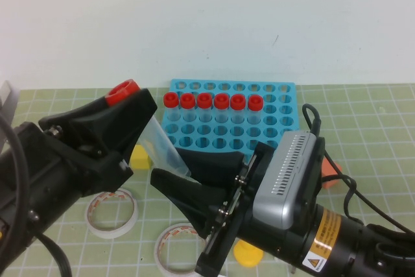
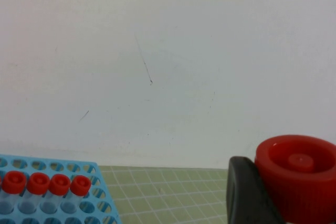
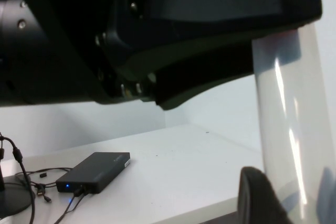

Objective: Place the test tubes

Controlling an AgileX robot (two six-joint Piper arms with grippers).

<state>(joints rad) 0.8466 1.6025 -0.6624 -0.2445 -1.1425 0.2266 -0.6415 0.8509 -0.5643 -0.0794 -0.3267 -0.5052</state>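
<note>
**Finding:** The red-capped test tube (image 1: 162,142) is airborne and tilted in front of the blue rack (image 1: 285,105), spanning both arms. The right gripper (image 1: 167,165) is clamped on its lower end. The left gripper (image 1: 139,128) sits around the cap end; whether it grips cannot be told.

**Risks:**
- If the right lets go before the left has hold, the tube drops to the tabletop (image 1: 376,115).
- Opposing pulls could skew or crack it.
- Carried tilted, it may strike the six seated tubes (image 1: 212,100).

Six tubes (image 1: 212,102) in rack (image 1: 279,105); tape rolls (image 1: 112,212) before rack, leftward.
</note>
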